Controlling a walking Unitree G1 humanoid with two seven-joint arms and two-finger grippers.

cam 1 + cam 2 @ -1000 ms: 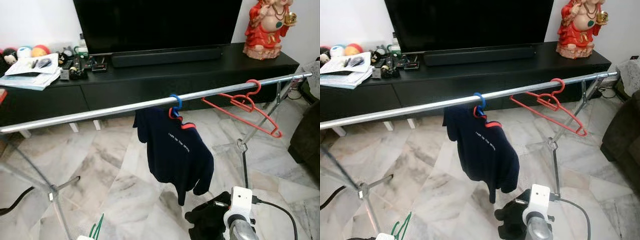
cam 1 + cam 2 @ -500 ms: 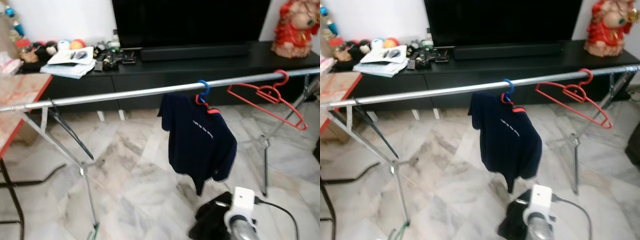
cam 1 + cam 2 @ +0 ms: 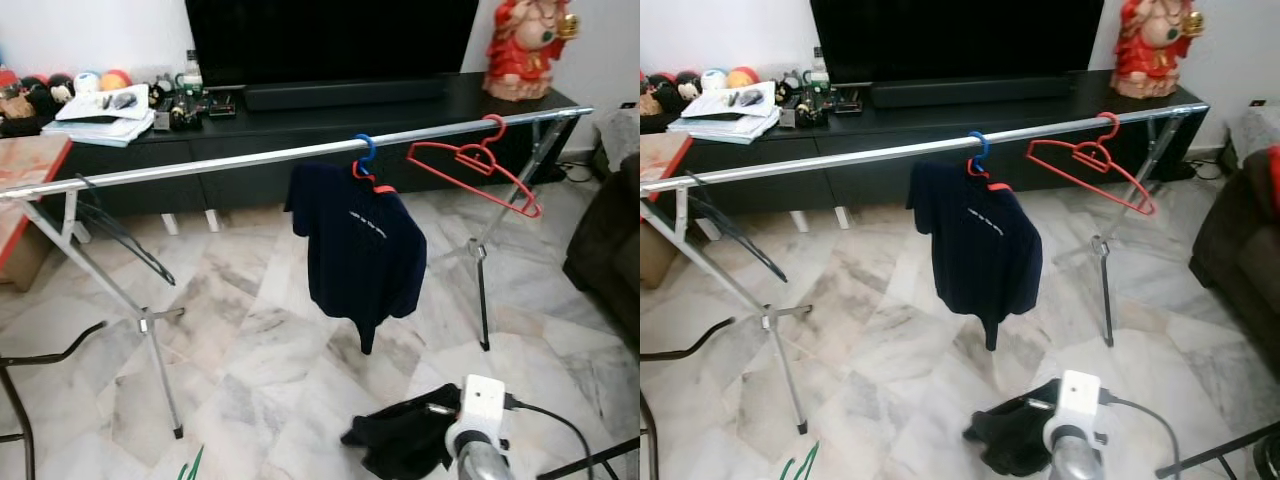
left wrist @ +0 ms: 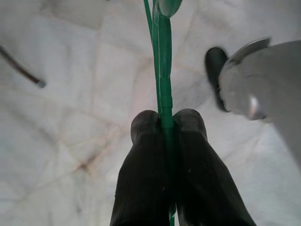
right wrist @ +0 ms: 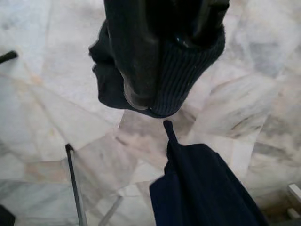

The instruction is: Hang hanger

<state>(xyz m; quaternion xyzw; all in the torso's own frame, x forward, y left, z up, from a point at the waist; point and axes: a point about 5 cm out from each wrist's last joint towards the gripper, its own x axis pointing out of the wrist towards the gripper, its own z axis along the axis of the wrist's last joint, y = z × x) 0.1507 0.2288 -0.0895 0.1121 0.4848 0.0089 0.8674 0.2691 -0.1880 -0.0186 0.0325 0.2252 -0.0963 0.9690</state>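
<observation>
— Where is the green hanger (image 4: 162,70) seen?
— At the frame's centre, pinched between the closed left gripper (image 4: 165,123) fingers.
— And the right gripper (image 5: 155,99)?
— Dark cloth (image 5: 183,61) is clamped in it.

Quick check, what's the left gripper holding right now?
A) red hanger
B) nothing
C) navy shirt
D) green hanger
D: in the left wrist view the left gripper is shut on a thin green hanger over the marble floor; the red hanger hangs bare on the rail.
</observation>
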